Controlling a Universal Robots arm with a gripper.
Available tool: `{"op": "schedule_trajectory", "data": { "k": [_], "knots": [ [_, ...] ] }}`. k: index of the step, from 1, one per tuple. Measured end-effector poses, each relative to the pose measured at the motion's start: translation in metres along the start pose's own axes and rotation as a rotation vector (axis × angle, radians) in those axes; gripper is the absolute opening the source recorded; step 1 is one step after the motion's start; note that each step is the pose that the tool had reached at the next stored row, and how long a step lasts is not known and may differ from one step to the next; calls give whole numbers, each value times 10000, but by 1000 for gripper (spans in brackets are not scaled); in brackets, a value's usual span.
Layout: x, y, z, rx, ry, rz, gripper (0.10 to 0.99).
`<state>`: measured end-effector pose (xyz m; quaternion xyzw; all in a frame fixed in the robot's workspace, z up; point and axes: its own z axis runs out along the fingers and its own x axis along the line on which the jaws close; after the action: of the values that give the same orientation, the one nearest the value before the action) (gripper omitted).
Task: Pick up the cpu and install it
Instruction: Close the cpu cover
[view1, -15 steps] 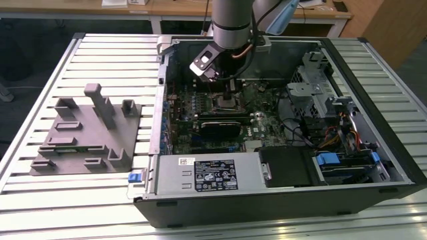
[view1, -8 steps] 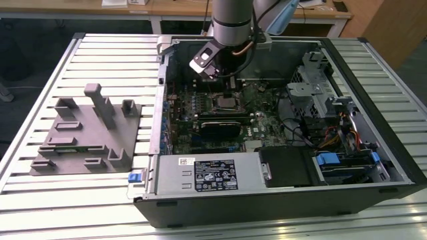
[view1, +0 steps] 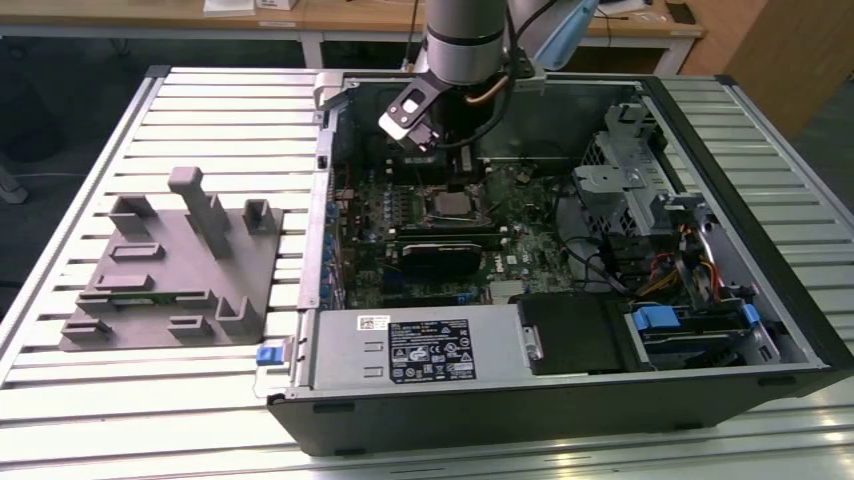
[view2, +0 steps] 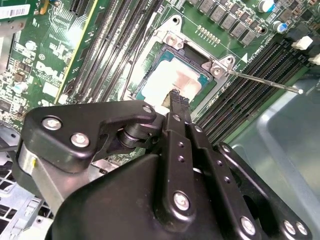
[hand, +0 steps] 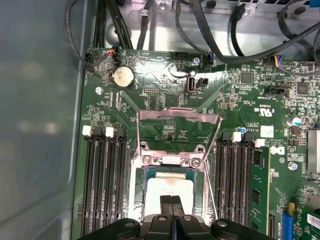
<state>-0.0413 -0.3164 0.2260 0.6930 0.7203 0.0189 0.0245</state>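
Two black fingers (hand: 166, 205) of the pincer (hand: 171, 200) stood pressed together with nothing between them. We could not tell if their tips touched the cpu (hand: 156, 196), which lay flat in its socket on the green motherboard (hand: 240, 102). The metal frame (hand: 177, 114) stood lifted behind it, and memory slots (hand: 105, 175) ran on both sides.

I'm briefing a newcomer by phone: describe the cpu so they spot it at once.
Look inside the open case, at the green motherboard. Between two banks of long black memory slots sits a metal-framed socket. The cpu lies in it: a flat, pale silvery square, where its neighbours are dark slots and green board.
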Motion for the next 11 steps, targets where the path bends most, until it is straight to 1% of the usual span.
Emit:
{"op": "schedule_trajectory", "data": {
  "k": [5, 11],
  "knots": [
    [-1, 2, -39, 1, -3, -1, 106],
    [-1, 8, -109, 2, -18, -2, 106]
  ]
}}
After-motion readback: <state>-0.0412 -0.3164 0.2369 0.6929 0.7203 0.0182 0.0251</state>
